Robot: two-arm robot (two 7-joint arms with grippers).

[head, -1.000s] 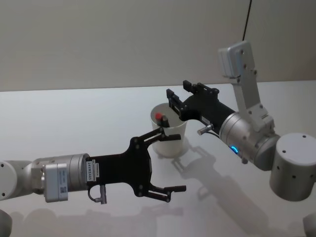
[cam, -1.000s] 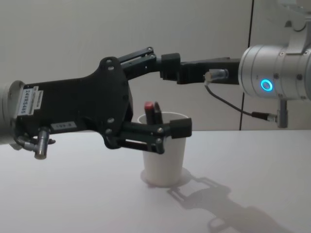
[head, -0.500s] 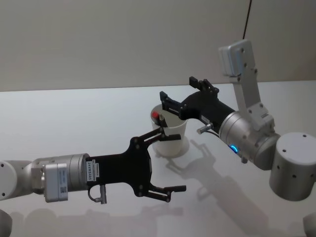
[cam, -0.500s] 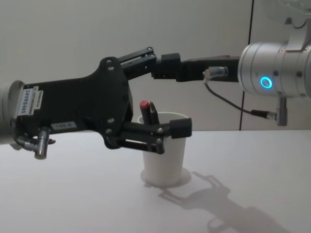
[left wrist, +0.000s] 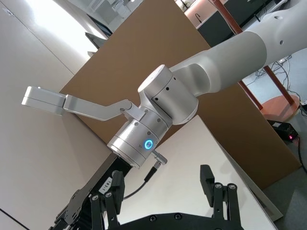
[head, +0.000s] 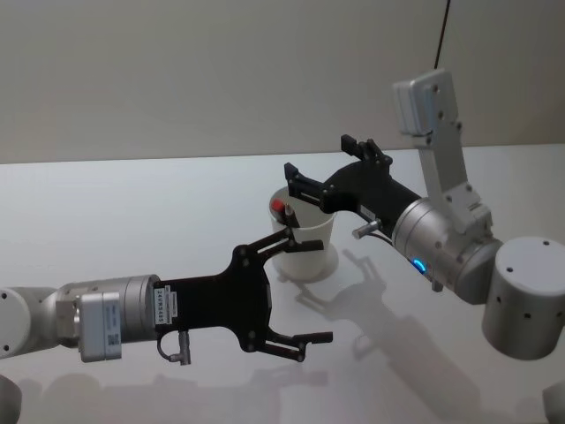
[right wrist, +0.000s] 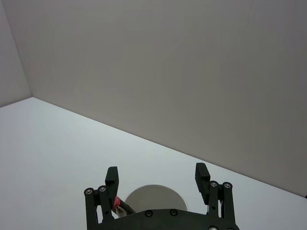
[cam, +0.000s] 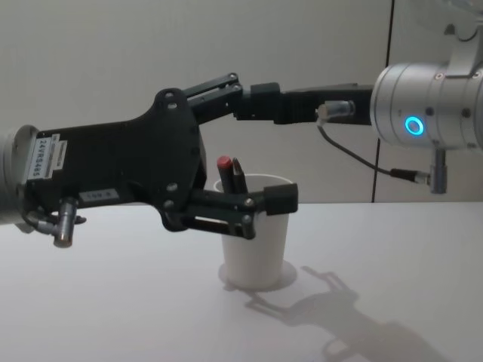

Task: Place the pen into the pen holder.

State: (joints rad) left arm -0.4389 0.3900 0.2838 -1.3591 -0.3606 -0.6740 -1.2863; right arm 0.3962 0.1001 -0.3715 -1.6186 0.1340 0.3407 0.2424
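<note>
The pen [head: 284, 212] stands inside the pen holder [head: 305, 252], red cap up, leaning against the rim at about 9 o'clock. The holder sits upright on the white surface [head: 132, 212], so the placement looks done.

The right gripper [head: 327, 172] hovers just above the holder's mouth with its fingers spread apart and nothing between them. The left gripper [head: 300, 287] hangs just in front of the holder at roughly 6 o'clock, also spread wide and empty, one finger [cam: 275, 200] crossing the front of the holder in the chest view.

The risks now lie in pulling away. The holder is a light paper cup with a leaning pen, so it is probably top-heavy toward the pen's side. If the right gripper drops or drags sideways as it leaves, a finger could catch the rim or the red cap and tip the holder. If the left gripper swings toward 12 o'clock, its finger could push the holder over or slide it.
</note>
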